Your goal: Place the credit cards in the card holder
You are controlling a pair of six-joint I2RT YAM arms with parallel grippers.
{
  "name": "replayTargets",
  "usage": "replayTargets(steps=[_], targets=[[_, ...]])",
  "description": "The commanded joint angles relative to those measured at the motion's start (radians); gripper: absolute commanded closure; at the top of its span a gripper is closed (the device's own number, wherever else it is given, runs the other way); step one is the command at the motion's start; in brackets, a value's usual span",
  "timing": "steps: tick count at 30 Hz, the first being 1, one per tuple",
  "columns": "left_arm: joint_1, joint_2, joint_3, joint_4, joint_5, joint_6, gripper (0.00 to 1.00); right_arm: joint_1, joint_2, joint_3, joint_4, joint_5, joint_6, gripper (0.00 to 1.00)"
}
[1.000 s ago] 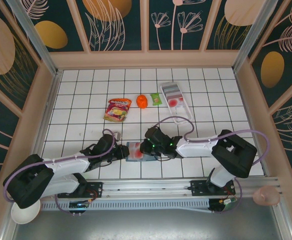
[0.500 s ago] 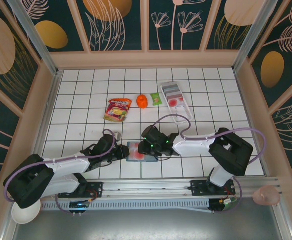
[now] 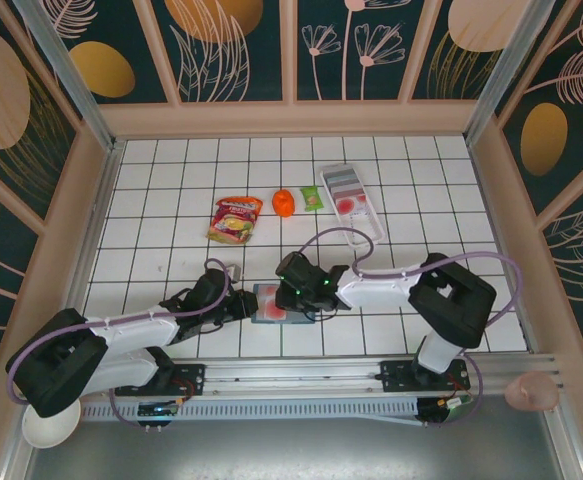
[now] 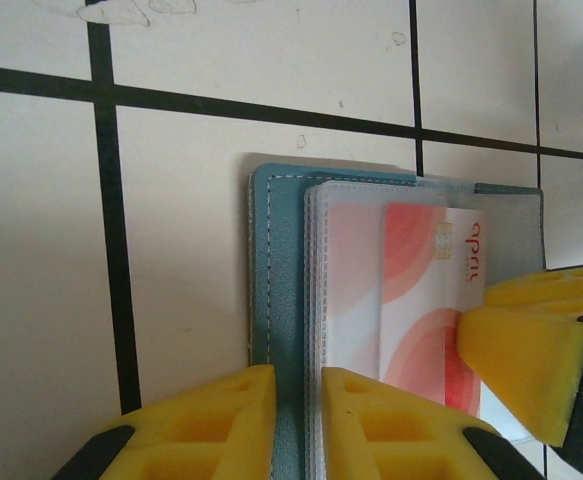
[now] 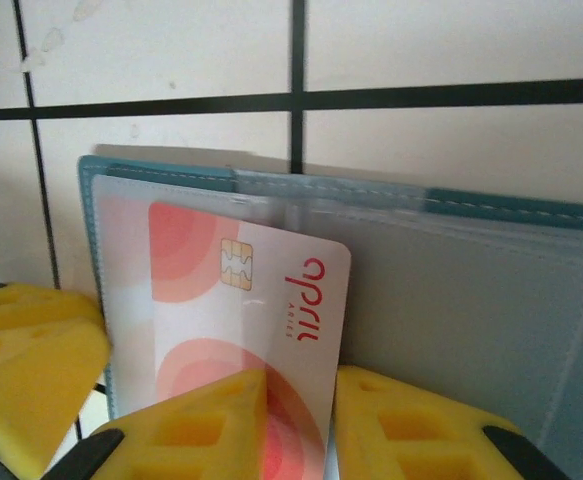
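Left gripper (image 4: 296,392) is pinching the card holder (image 4: 274,260) by its teal cover edge, jaws nearly together. Right gripper (image 5: 301,395) is part open over the credit card (image 5: 241,300), which is lying over the holder's inner face. Holder is lying open and flat on the white gridded table (image 3: 171,200), near its front edge. Dark floral wall panels (image 3: 241,50) are enclosing the table. Both arms are reaching low, converging on the holder.

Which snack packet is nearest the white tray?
The small green packet, lying right beside the white tray. The bigger red packet sits farther left, past the orange thing.
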Motion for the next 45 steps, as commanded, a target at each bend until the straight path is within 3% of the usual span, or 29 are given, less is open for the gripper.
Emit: replayTargets(steps=[1,15,26,35,45], targets=[[-0.006,0.004,-0.024,-0.017,0.016,0.010,0.79,0.021,0.043,0.043,-0.033,0.009,-0.016,0.76],[-0.006,-0.010,-0.031,-0.020,0.012,0.009,0.79,0.037,0.054,0.131,-0.121,0.061,-0.059,0.70],[-0.006,0.001,-0.025,-0.013,0.017,0.009,0.79,0.040,0.036,0.123,-0.150,0.075,-0.063,0.72],[-0.006,0.004,-0.025,-0.010,0.015,0.007,0.81,0.055,0.074,0.158,-0.119,0.051,-0.073,0.81],[-0.006,0.016,-0.030,0.001,0.020,0.004,0.81,0.070,0.082,0.182,-0.113,0.040,-0.085,0.79]])
